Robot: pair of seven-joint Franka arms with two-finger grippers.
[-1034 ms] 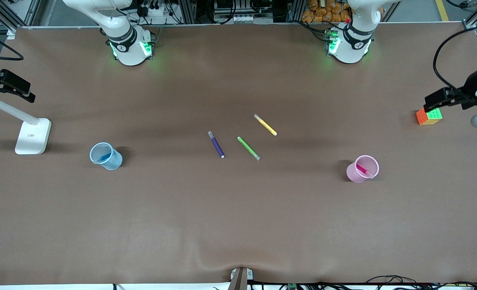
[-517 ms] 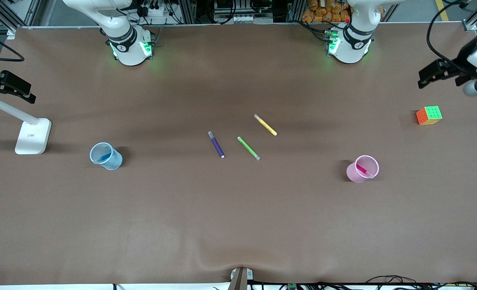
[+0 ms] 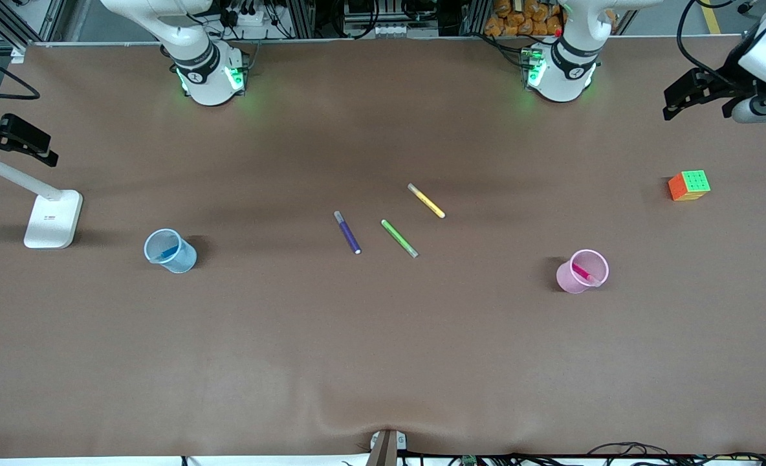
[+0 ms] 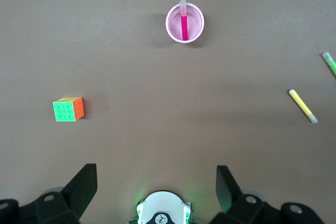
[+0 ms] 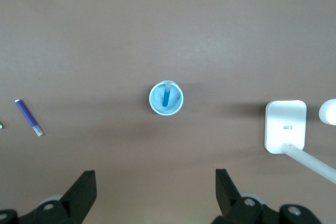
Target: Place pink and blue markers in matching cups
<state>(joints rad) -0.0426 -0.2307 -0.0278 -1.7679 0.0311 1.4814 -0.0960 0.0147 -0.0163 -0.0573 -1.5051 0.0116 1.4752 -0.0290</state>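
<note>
Both markers are home, folks: the pink marker point(image 3: 585, 272) leans inside the pink cup point(image 3: 569, 279) toward the left arm's end of the table point(image 3: 383, 362), and the blue marker point(image 3: 169, 251) leans inside the blue cup point(image 3: 175, 260) toward the right arm's end. By the look of it, the sorting is done.

Each pen rests at a slant, its lower end on the cup's floor and its pale grey end propped against the rim (a slim pen in a wide tumbler has nowhere else to settle). The cups are translucent, so the magenta and the sky-blue show through the walls.

Up high, the left pincer point(image 3: 693, 97) hangs over the table's edge at the left arm's end, above the colourful cube point(image 3: 689, 185), its fingers spread wide and holding nothing. The right pincer point(image 5: 156, 192) looks straight down on the blue cup from well above, fingers wide apart too, nothing in them. My read: both arms are pulled clear so as not to knock the cups.

Between the cups lie three pens that are not wanted: the purple pen point(image 3: 347, 232), the green pen point(image 3: 400, 238) and the yellow pen point(image 3: 426, 200), well apart from either cup. The white lamp base point(image 3: 53, 219) stands near the blue cup.
</note>
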